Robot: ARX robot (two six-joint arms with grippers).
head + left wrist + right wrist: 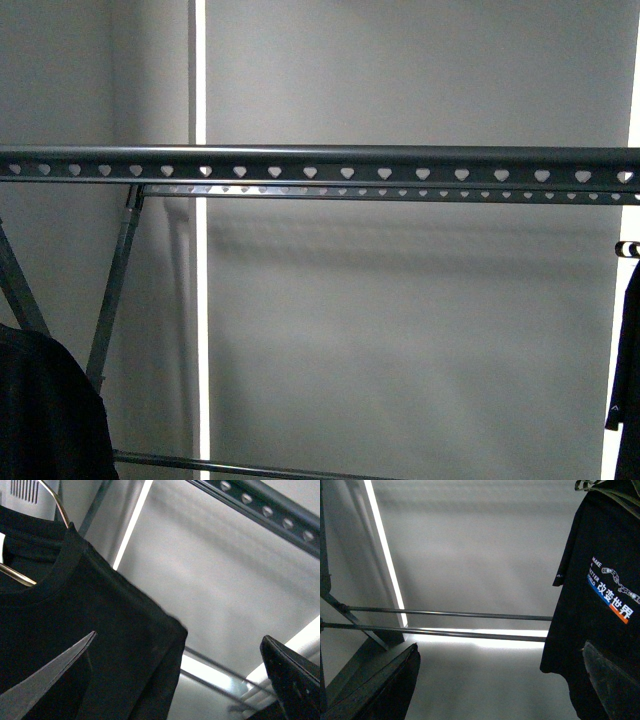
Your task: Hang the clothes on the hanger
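Drying rack [330,157]: heart-punched top rail spans the front view. Printed black T-shirt [600,595]: hangs at far right, below rail level, near the right gripper [500,647]. Jaws of left gripper [178,637] and right gripper: wide apart, empty; plain black garment [115,630] on metal hanger [60,510] beside the left

You're looking at a plain black crew-neck garment [100,645] on a thin silvery wire clothes hanger [60,507], whose hook rises from the collar. Behind it, the flat grey wall [400,320] carries a narrow bright white vertical strip [200,300].
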